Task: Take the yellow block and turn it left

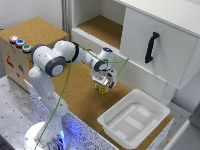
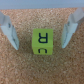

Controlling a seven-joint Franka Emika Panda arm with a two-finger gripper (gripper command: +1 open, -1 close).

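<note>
Yellow block (image 2: 42, 43) lies on the cork surface (image 2: 42, 70) directly between my two fingers (image 2: 8, 31), and in the wrist view I see dark letters on two of its faces, an R and a U. My gripper (image 1: 103, 84) is spread wide, with one finger on each side of the block, and neither finger touches it; a band of bare cork shows on both sides. In the exterior view the block (image 1: 102, 89) appears as a small yellow spot just below my fingers, near the middle of the cork board (image 1: 75, 95). Nothing stands between my fingers and the block. Going outward, a white tray (image 1: 134, 120) sits on the cork toward the exterior view's right, well apart from the block. Behind my wrist there is a white cabinet (image 1: 155, 35) with a black handle (image 1: 151, 47) on its door, and an open shelf lined with cork beside it. On the exterior view's left stands a cork-covered box (image 1: 25, 50) with three coloured buttons (image 1: 19, 43) on top. A green cable (image 1: 62, 90) runs along my arm down to the base.
</note>
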